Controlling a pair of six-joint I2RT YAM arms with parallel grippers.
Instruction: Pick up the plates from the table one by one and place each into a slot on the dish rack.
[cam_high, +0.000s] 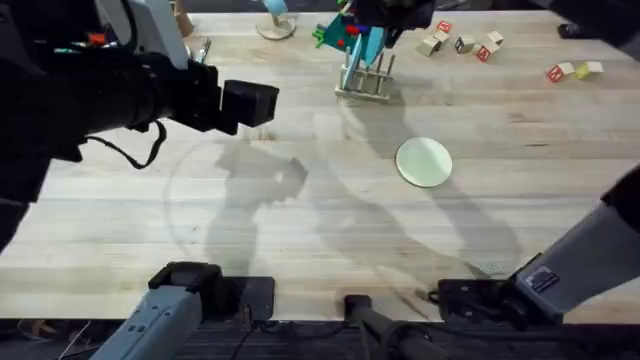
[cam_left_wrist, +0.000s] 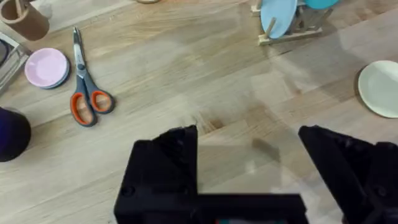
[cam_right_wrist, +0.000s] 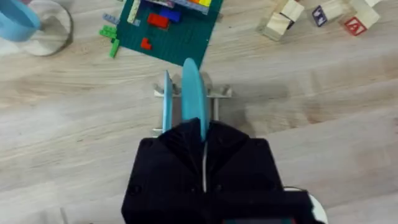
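Right gripper (cam_right_wrist: 204, 134) pinching the rim of the sky-blue round plate (cam_right_wrist: 190, 93), held on edge over the pale wooden peg rack (cam_right_wrist: 189, 93), entering a slot. Left gripper (cam_left_wrist: 249, 155) spread wide, empty, above the plank-grain wooden table (cam_high: 250, 210). Cream-yellow round plate (cam_high: 424, 161) flat on the table, near the rack. Probably thin, stiff, light, slippery; best taken at the edge.

Blue plate (cam_right_wrist: 189, 93) upright on edge in dish rack (cam_right_wrist: 217, 93) slot, pinched by right gripper (cam_right_wrist: 204, 146); cream plate (cam_high: 424, 161) flat on table (cam_high: 300, 230), apart from it.
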